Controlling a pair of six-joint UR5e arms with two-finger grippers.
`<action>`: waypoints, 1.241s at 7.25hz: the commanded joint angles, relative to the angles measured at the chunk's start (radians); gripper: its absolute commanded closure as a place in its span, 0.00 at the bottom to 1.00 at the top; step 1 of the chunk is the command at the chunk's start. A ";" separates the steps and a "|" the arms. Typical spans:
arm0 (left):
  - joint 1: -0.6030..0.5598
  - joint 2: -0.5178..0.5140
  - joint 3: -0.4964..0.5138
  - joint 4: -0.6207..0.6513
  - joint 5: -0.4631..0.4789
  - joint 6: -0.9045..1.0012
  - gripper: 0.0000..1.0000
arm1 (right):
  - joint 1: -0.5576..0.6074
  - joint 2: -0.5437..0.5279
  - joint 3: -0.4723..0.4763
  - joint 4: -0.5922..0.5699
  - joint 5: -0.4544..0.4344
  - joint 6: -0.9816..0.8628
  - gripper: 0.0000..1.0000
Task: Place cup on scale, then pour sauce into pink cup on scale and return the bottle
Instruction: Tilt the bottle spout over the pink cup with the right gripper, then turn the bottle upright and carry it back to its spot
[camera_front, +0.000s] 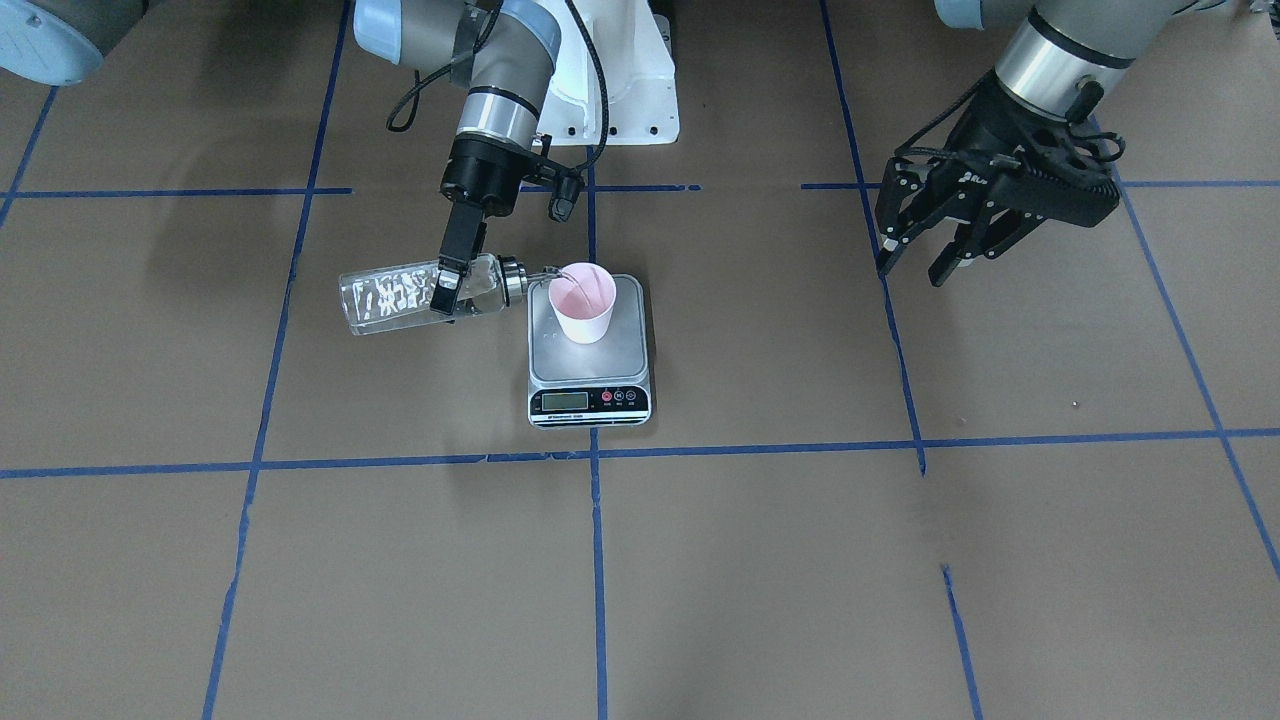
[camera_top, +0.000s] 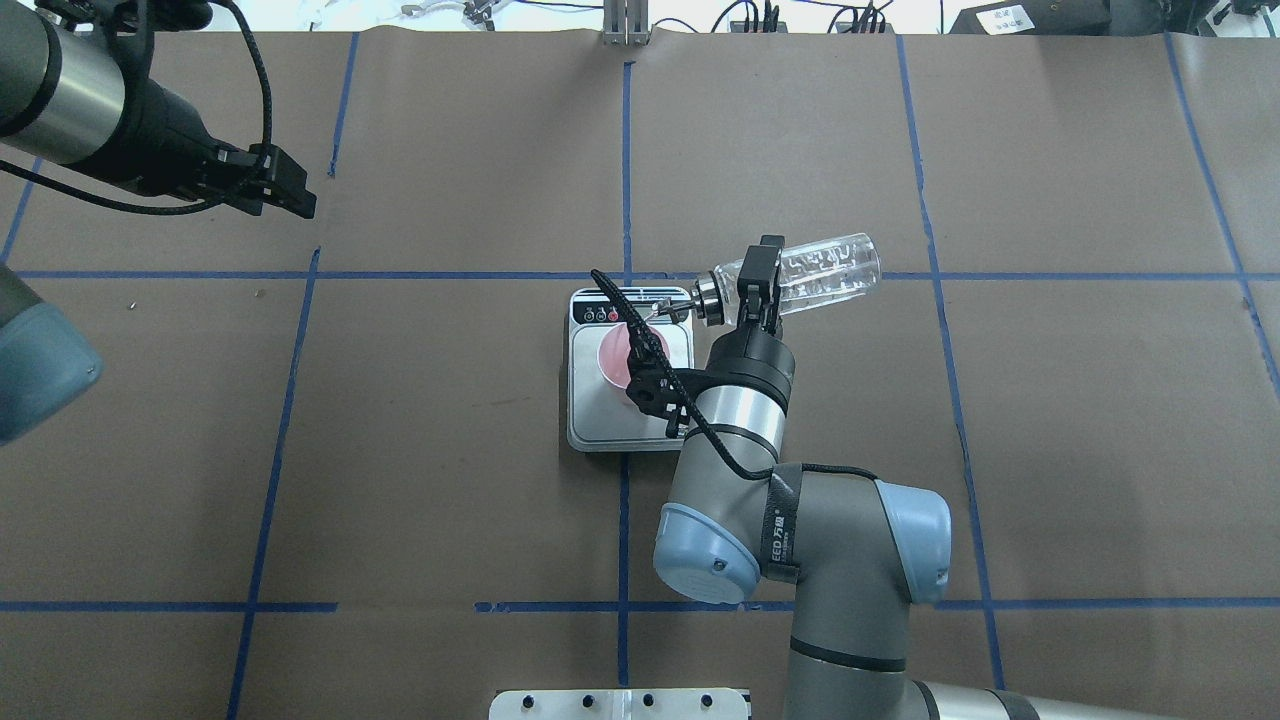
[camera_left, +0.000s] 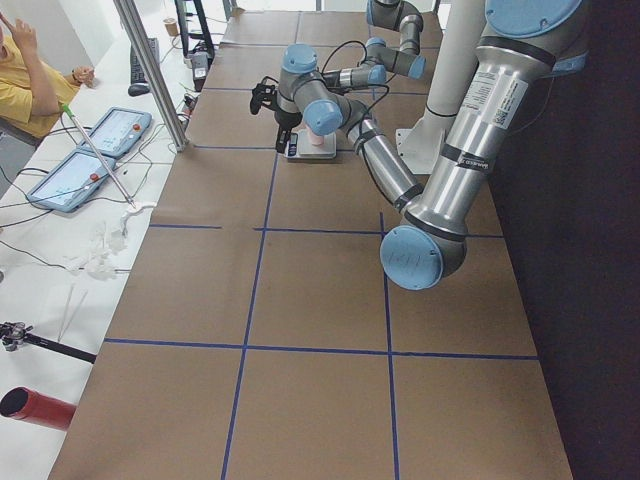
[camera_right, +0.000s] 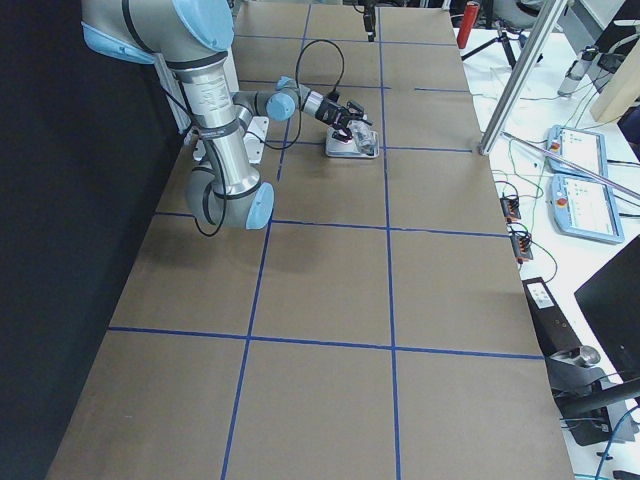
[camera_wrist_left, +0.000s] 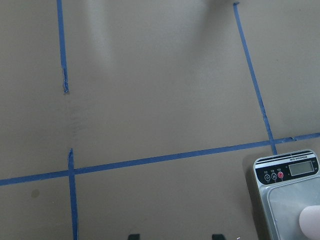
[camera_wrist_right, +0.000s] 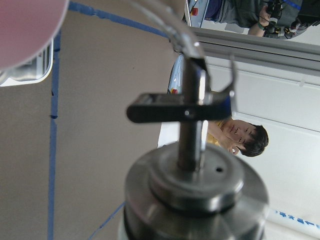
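Note:
The pale pink cup (camera_front: 584, 302) stands upright on the silver scale (camera_front: 590, 365). My right gripper (camera_front: 452, 290) is shut on the clear glass bottle (camera_front: 395, 297) and holds it tipped almost level, its silver pourer spout (camera_front: 545, 274) at the cup's rim. The clear sauce is barely visible. In the overhead view the bottle (camera_top: 820, 270) lies right of the scale (camera_top: 590, 410), and the cup (camera_top: 612, 358) is partly hidden by my wrist. The pourer cap (camera_wrist_right: 192, 185) fills the right wrist view. My left gripper (camera_front: 925, 258) is open and empty, far from the scale.
Brown table surface (camera_front: 800, 560) with blue tape lines. The robot's white base (camera_front: 625, 90) stands behind the scale. The left wrist view shows the scale's display end (camera_wrist_left: 287, 172) at its lower right. Operators and consoles (camera_left: 95, 150) sit beyond the table's far side.

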 joint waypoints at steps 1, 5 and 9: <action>0.000 0.000 0.001 -0.001 -0.007 -0.001 0.42 | -0.005 -0.017 0.004 0.008 0.008 0.233 1.00; 0.002 -0.002 0.002 0.001 -0.005 -0.001 0.42 | -0.053 -0.107 -0.006 0.271 0.012 0.734 1.00; 0.003 -0.006 0.001 0.001 -0.005 -0.004 0.42 | -0.043 -0.262 0.003 0.649 0.015 1.045 1.00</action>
